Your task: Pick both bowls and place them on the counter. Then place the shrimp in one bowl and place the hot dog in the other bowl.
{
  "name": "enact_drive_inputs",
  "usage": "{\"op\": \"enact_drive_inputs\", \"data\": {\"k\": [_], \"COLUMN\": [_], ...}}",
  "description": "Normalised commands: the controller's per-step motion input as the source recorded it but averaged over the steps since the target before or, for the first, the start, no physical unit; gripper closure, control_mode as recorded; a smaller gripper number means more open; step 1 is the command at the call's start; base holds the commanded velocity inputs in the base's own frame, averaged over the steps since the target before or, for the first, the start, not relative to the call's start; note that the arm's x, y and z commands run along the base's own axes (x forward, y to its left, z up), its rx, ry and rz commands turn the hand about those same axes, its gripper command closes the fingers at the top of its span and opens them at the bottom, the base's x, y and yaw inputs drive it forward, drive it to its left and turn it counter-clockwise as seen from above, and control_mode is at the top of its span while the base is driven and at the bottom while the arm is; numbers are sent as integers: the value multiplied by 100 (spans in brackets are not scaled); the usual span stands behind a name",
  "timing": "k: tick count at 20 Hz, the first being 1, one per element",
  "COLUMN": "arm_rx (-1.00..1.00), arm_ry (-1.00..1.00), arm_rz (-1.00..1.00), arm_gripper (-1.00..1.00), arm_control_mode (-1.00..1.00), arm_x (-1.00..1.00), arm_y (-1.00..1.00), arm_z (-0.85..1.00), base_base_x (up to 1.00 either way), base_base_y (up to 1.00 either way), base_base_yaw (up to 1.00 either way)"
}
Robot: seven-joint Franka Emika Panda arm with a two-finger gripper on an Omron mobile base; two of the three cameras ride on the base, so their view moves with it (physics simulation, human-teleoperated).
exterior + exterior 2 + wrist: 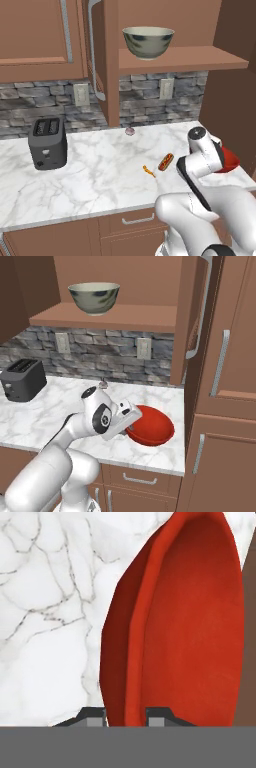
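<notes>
At lower right, the fingers point(95, 717) are pinching the glossy red bowl's point(152, 428) rim, lifting it off the white marble counter point(50, 411).

Before you: toaster point(48, 143) at left of the counter point(95, 175); hot dog point(166, 161) and shrimp point(149, 171) at centre right, just beside each other; one bowl point(150, 426) at the counter's right end, another bowl point(148, 42) on the shelf point(200, 59) at upper centre.

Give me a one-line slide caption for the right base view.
Pincer shut on the red bowl's rim over the marble counter; the grey bowl sits on the shelf above.
</notes>
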Motion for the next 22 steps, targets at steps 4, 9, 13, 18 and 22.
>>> {"op": "enact_drive_inputs", "data": {"k": [4, 9, 13, 18, 22], "arm_rx": [0, 0, 0, 0, 1], "arm_ry": [0, 0, 0, 1, 2], "arm_rz": [4, 6, 5, 6, 6], "arm_gripper": [100, 100, 100, 100, -100], "arm_control_mode": [-100, -100, -100, -100, -100], "arm_x": [9, 22, 18, 13, 3], "arm_y": [0, 8, 13, 9, 8], "arm_z": [-48, -54, -55, -34, -12], "base_base_x": [0, 0, 0, 0, 0], "base_base_y": [0, 0, 0, 0, 0], "base_base_yaw": [0, 0, 0, 0, 0]}}
